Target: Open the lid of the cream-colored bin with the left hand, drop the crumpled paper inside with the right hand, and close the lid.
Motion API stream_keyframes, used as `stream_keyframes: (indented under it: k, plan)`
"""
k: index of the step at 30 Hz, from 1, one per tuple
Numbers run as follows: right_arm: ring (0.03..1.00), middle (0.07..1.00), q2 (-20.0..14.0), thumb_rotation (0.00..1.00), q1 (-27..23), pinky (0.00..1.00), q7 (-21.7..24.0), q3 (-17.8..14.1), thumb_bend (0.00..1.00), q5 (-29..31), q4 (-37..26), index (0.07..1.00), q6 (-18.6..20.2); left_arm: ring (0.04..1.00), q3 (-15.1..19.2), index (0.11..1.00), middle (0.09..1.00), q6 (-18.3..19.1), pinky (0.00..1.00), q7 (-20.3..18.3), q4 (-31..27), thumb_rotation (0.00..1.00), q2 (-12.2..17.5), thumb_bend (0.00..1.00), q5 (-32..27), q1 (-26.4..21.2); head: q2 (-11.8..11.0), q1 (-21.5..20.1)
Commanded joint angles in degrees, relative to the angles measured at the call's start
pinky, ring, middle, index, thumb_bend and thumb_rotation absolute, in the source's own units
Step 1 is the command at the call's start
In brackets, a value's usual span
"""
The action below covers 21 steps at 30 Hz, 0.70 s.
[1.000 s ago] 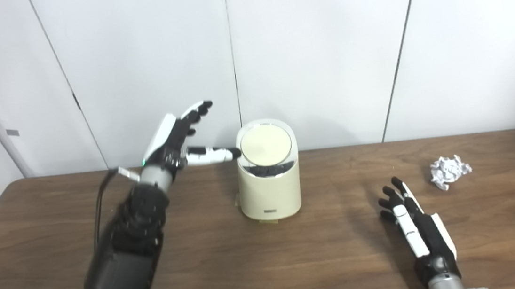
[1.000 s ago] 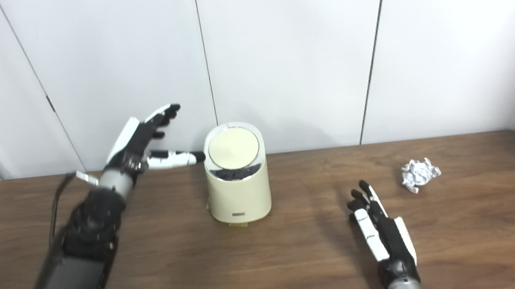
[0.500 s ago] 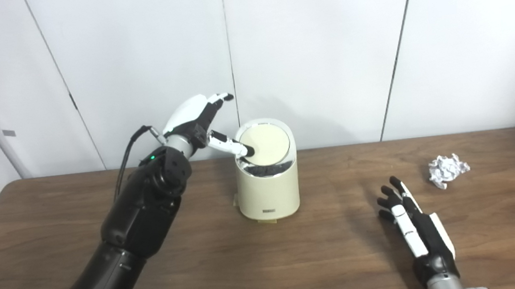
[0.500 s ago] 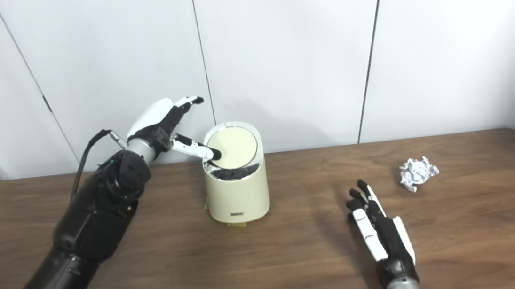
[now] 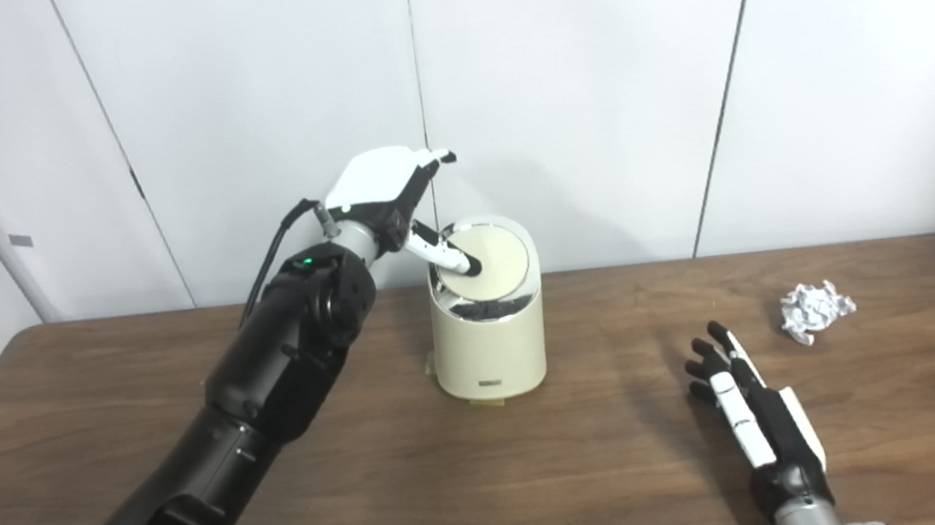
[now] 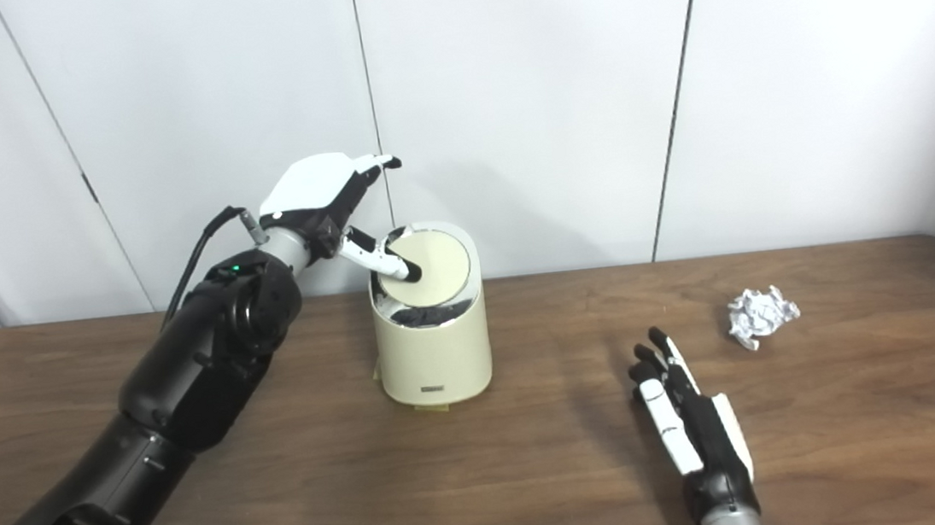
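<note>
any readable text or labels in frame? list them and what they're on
Nothing legible.
Small dark label low on the front of the cream-colored bin: too small and blurred to read.
Faint mark at the back rim of the lid: unreadable.
Crumpled paper: no print visible.

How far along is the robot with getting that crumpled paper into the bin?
Nothing is finished yet. In hand: the left hand is above the cream bin, one fingertip on its round lid, which is tilted. Left: the crumpled paper lies untouched on the table, and the right hand hovers open short of it. Pickup, drop and closing the lid remain.
</note>
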Motion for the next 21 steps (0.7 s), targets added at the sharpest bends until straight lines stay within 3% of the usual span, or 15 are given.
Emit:
stream_keyframes:
  k: [1, 7, 14, 21]
  plan:
    - [0.882, 0.925, 0.3, 0.88, -0.5, 0.84, 0.8, 1.0, 0.43, -0.3, -0.9, 0.968, 0.6, 0.939, -0.4, 0.960, 0.944, -0.8, 0.86, 0.4, -0.7, 0.28, -0.6, 0.96, 1.8, -3.0, 0.0, -0.1]
    - [0.871, 0.916, 0.3, 0.87, -0.5, 0.83, 0.8, 0.9, 0.42, -0.5, -1.4, 0.962, 0.5, 0.935, -1.2, 0.957, 0.935, -0.9, 0.86, -0.2, -1.3, 0.28, -0.6, 0.95, 3.7, -2.9, 0.6, -0.1]
    - [0.862, 0.909, 0.4, 0.87, -0.5, 0.83, 0.6, 0.8, 0.42, -0.8, -2.0, 0.962, 0.9, 0.944, -7.4, 0.958, 0.932, -6.0, 0.89, 1.5, 0.0, 0.22, 1.2, 0.98, 12.1, -3.4, 1.1, -0.1]
    - [0.852, 0.900, 0.3, 0.89, -0.8, 0.82, 0.4, 1.0, 0.43, -1.5, -2.1, 0.967, 0.8, 0.948, -10.1, 0.950, 0.922, -8.3, 0.92, 3.0, 0.8, 0.17, 1.3, 1.00, 17.5, -2.8, 1.2, -0.2]
